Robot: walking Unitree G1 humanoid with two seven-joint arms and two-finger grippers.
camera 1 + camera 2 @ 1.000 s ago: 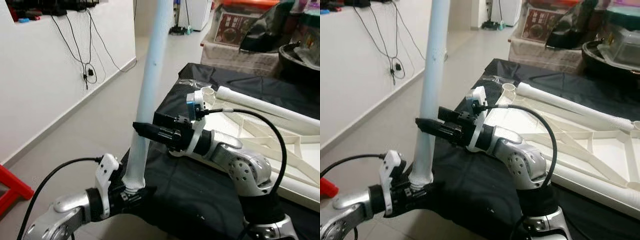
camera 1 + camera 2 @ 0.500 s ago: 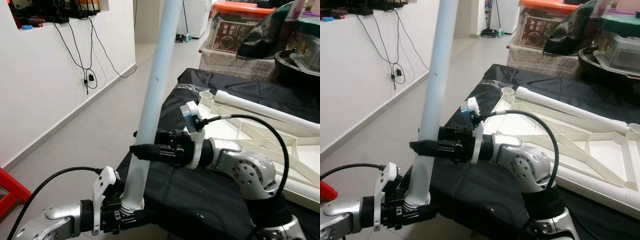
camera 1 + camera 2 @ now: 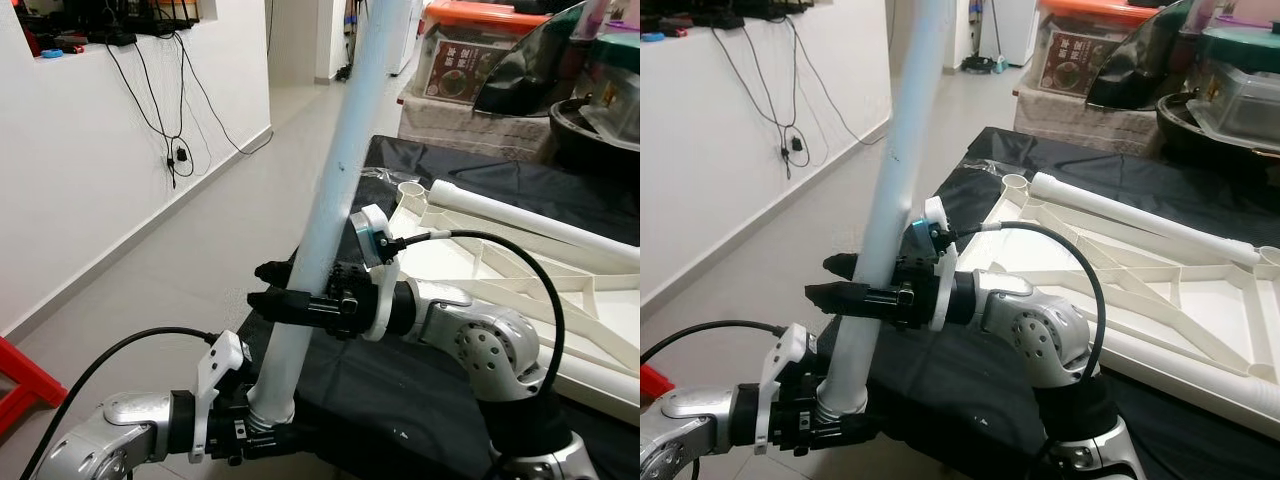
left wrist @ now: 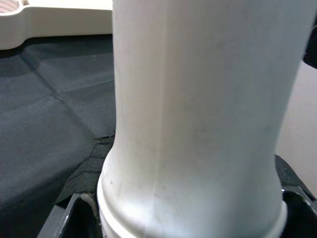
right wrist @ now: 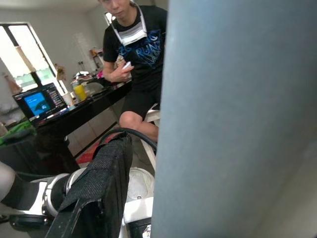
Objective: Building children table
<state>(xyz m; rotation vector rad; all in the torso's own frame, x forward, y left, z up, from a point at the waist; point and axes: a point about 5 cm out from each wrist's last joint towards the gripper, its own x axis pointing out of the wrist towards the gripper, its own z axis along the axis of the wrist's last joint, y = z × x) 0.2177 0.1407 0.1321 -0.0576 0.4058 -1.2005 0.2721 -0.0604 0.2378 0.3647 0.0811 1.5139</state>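
A long white table leg [image 3: 335, 200] stands tilted, its top leaning to the right, past the near left corner of the black-clothed table [image 3: 400, 380]. My left gripper [image 3: 262, 432] is shut on the leg's ringed bottom end [image 4: 193, 208]. My right gripper [image 3: 275, 288] reaches in from the right at mid height and is open, with one finger [image 5: 99, 188] on each side of the leg and a gap beside it. The white table top [image 3: 520, 275] lies upside down on the cloth, with a socket [image 3: 410, 190] at its corner and another leg [image 3: 530, 225] along its far side.
A white wall with hanging cables [image 3: 175, 150] runs along the left, with open tiled floor [image 3: 200, 260] beside it. Something red [image 3: 20, 385] stands low at the left. Boxes and bins [image 3: 470, 70] crowd the back. A person [image 5: 136, 49] sits at a dark desk with a laptop [image 5: 39, 101].
The leg's top has tipped further to the right. My right gripper has moved with the leg, and its fingers still straddle it. The left gripper keeps its hold.
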